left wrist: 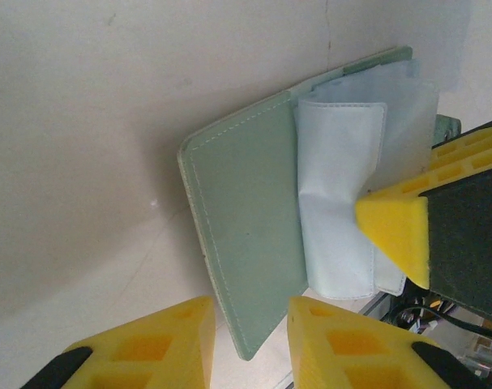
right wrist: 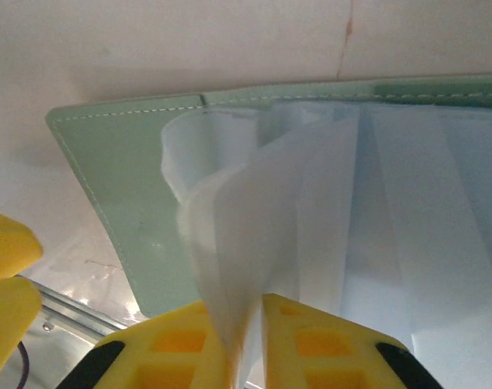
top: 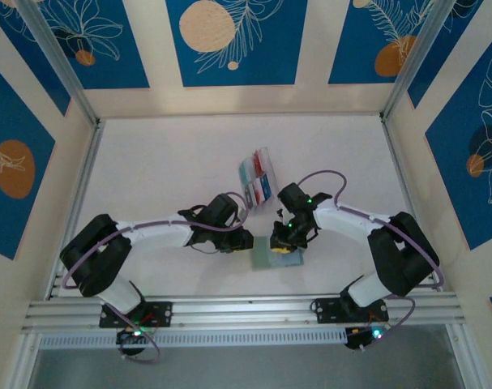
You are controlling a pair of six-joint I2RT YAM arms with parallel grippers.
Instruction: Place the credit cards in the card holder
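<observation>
right pincer (right wrist: 236, 328) is almost shut. it pinches one see-through pocket (right wrist: 229, 235) of the card holder (right wrist: 120, 182) between its yellow fingers (right wrist: 327, 348). left pincer (left wrist: 250, 328) is partly open. a corner of the holder's green cover sits in the gap, and i cannot tell if it touches.

from the top you can see the credit cards (top: 256, 177), red, blue and white. they lie on the table (top: 164, 162) a bit behind both pincers, apart from the holder.

up close in the wrist views, the holder lies open. it is soft green with a stitched edge and has floppy clear pockets inside.

from the top, much of the holder is hidden under the right pincer. in the right wrist view its right end is cut off.
</observation>
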